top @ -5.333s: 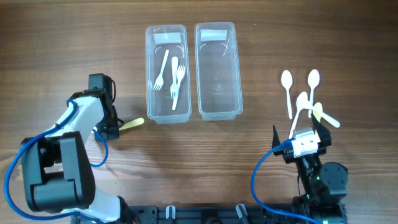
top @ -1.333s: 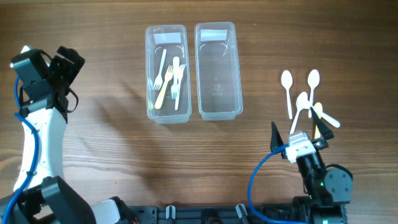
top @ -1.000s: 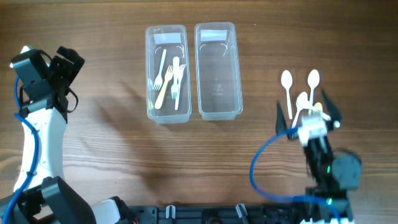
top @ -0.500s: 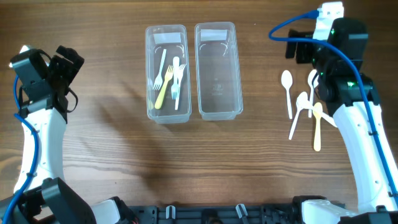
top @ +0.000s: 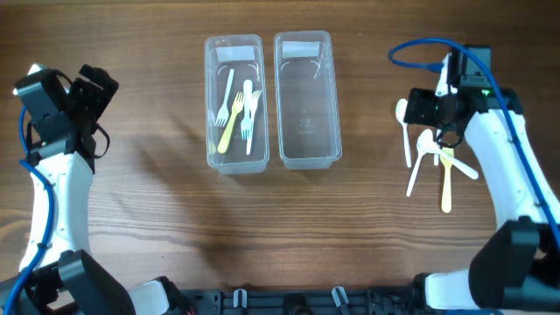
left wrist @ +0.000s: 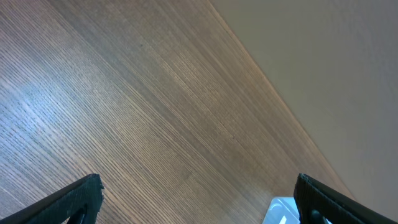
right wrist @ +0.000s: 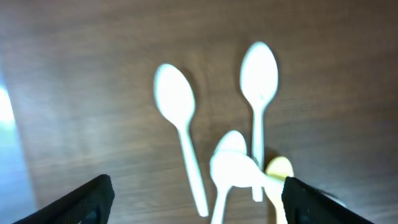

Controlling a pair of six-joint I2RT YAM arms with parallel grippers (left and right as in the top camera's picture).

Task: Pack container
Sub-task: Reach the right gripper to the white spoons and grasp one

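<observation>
Two clear containers stand side by side at the back. The left container (top: 211,105) holds white forks (top: 246,112) and a yellow fork (top: 229,128); the right container (top: 306,131) holds nothing. White spoons (top: 404,131) and a yellow spoon (top: 447,182) lie on the wood at the right. My right gripper (top: 436,116) hovers open above them; the right wrist view shows white spoons (right wrist: 176,102) and the yellow spoon (right wrist: 279,168) on the table between its fingertips (right wrist: 94,195), untouched. Raised at the far left, my left gripper (top: 80,91) is open and empty.
In the left wrist view, bare wooden table (left wrist: 155,112) lies under the left gripper (left wrist: 199,200), with a container corner (left wrist: 278,211) at the lower right and the table's far edge running diagonally. The right arm's blue cable (top: 420,48) loops above the spoons.
The right arm rose from the front edge, swung to the back right, then came down over the spoons, its jaws narrowing slightly. The yellow fork came into the left container earlier. Left arm still.
</observation>
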